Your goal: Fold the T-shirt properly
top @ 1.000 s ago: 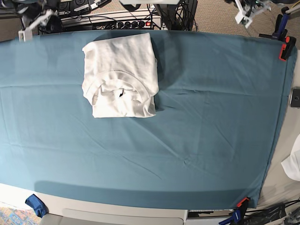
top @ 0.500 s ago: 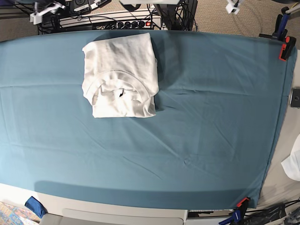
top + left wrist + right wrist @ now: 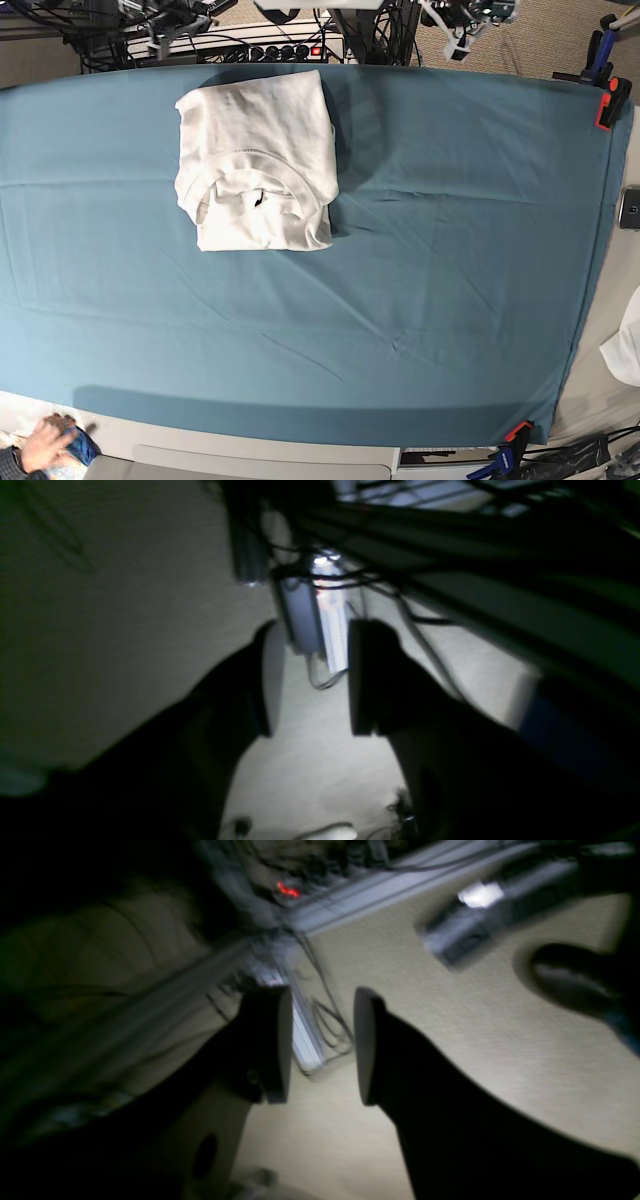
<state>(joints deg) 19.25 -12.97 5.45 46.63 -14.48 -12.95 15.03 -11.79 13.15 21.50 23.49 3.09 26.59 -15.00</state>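
Dark fingers (image 3: 367, 680) of my left gripper (image 3: 312, 680) stand apart with nothing between them, and my right gripper (image 3: 320, 1045) is spread the same way, holding nothing. Both wrist views are dim and blurry. Past the left gripper I see only pale carpet floor (image 3: 125, 630), a white power strip (image 3: 332, 620) and black cables (image 3: 425, 535). Past the right gripper I see the same kind of floor (image 3: 475, 1040), a small red light (image 3: 286, 889) and a black blob at the right edge that I cannot name. Neither wrist view shows the table. The base view does. There, the two grippers are just small white bits at the top edge, the left one (image 3: 458, 40) on the picture's right and the right one (image 3: 160, 42) on its left, both behind the table. The T-shirt (image 3: 258, 160) lies folded into a neat block on the teal-blue cloth (image 3: 420, 260), near the far edge and left of the middle, with its ribbed collar (image 3: 255, 190) facing up. A person's hand (image 3: 40, 442) shows at the bottom left corner. Orange clamps (image 3: 606, 100) pinch the cloth at the right side.
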